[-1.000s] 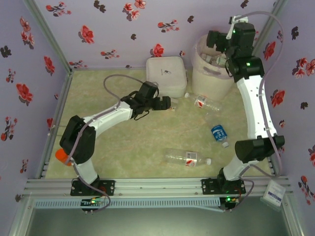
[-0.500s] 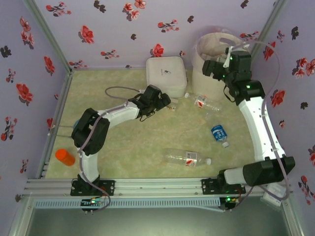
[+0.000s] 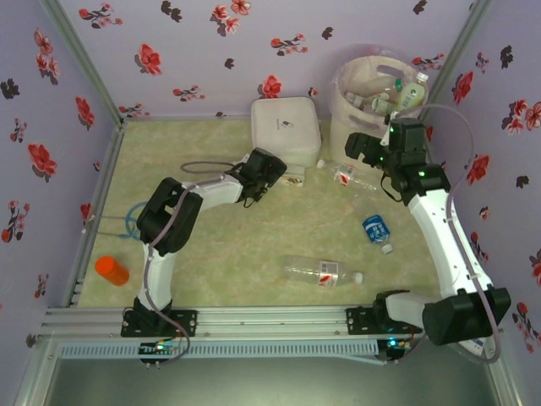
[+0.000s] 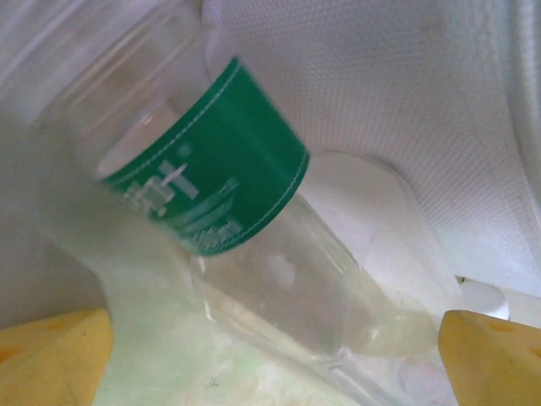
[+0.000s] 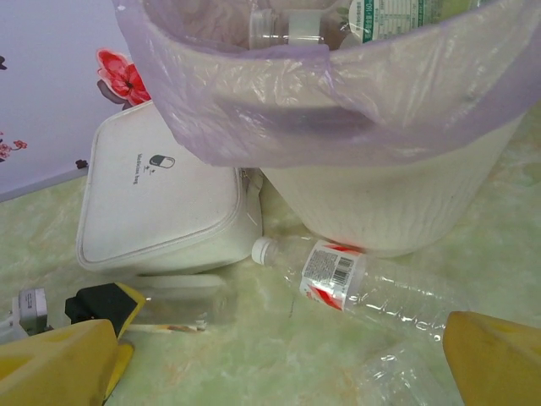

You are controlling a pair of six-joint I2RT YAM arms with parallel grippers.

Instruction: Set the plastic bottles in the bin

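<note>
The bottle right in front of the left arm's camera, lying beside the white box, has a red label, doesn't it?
No, its label is green, not red; the left wrist view shows this plainly. The rest holds: that bottle lies beside the white box.

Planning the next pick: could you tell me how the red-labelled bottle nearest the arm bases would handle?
The bottle looks empty, so probably light. Lying on its side, it may roll if nudged. Its clear wall might dent under a squeeze.
</note>
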